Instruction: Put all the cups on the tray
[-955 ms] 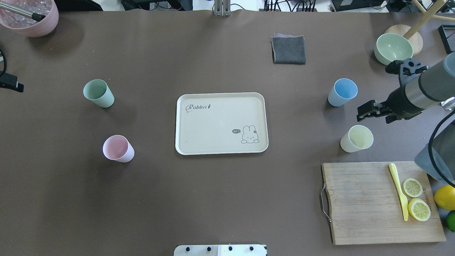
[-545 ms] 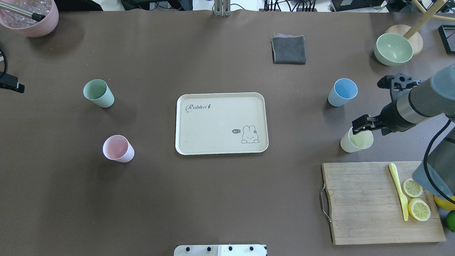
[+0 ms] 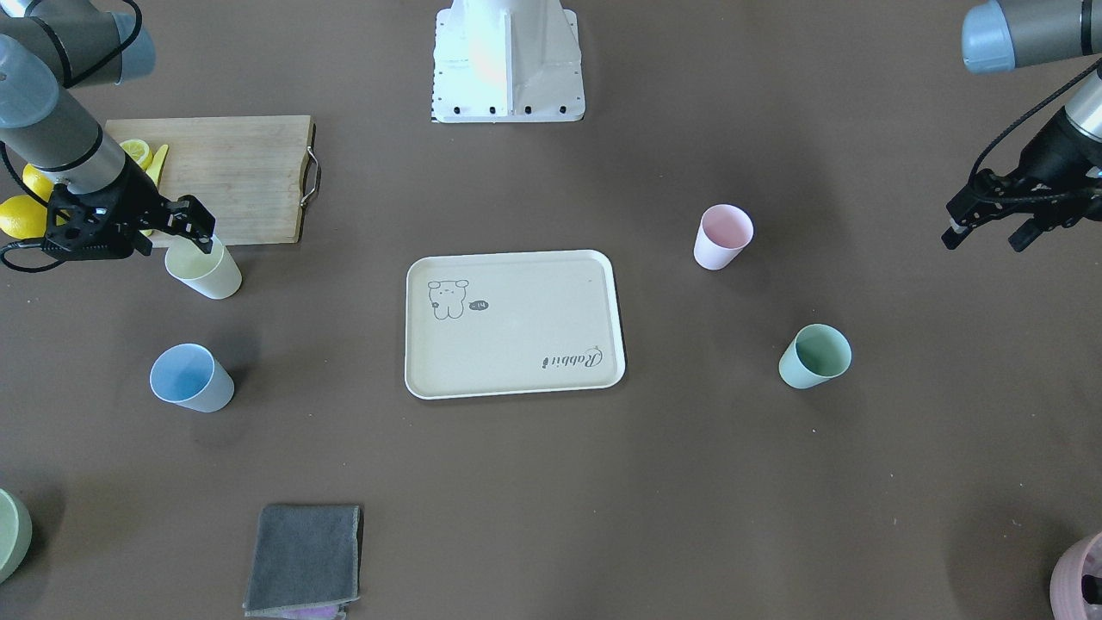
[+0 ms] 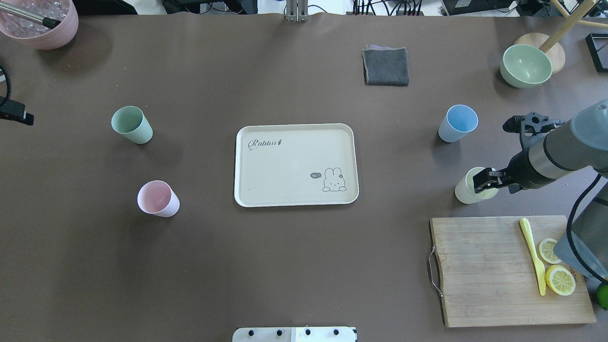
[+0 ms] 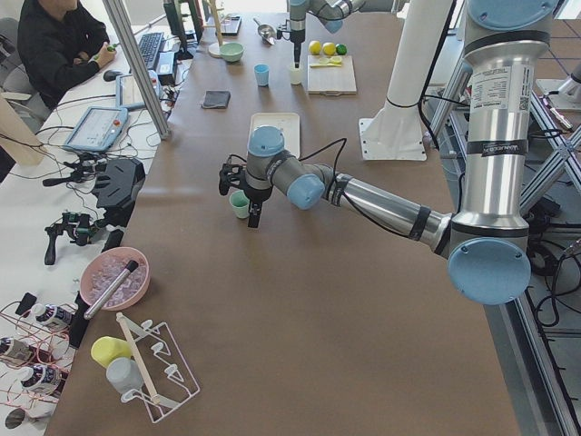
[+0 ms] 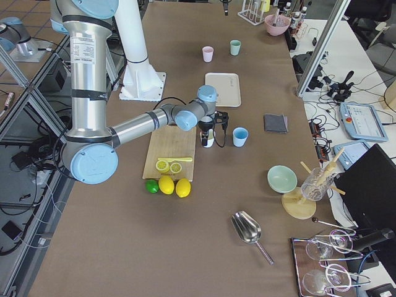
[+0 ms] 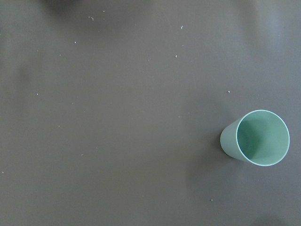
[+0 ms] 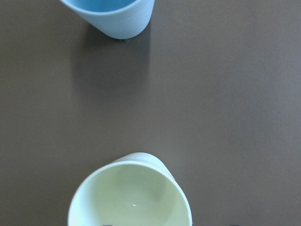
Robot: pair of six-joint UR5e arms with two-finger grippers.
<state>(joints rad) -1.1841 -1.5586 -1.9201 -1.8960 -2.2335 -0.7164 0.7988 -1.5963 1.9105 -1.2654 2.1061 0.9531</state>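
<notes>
The cream tray (image 4: 285, 171) with the "Rabbit" script lies at the table's centre and holds nothing. Several cups stand upright on the table around it: green (image 4: 131, 124), pink (image 4: 157, 198), blue (image 4: 458, 123) and pale yellow (image 4: 464, 192). My right gripper (image 4: 483, 180) is open, just above the yellow cup's rim, with a finger over its mouth. The right wrist view shows the yellow cup (image 8: 131, 197) close below and the blue cup (image 8: 117, 19) beyond. My left gripper (image 3: 986, 237) is open and empty high above the table, near the green cup (image 7: 261, 137).
A wooden cutting board (image 4: 479, 275) with lemon slices and a yellow knife lies close to the yellow cup on the robot's side. A grey cloth (image 4: 385, 66), a green bowl (image 4: 525, 65) and a pink bowl (image 4: 40, 23) stand at the far edge.
My right gripper has moved from beside the blue cup toward the robot and down onto the yellow cup's rim. The left gripper has barely moved.
</notes>
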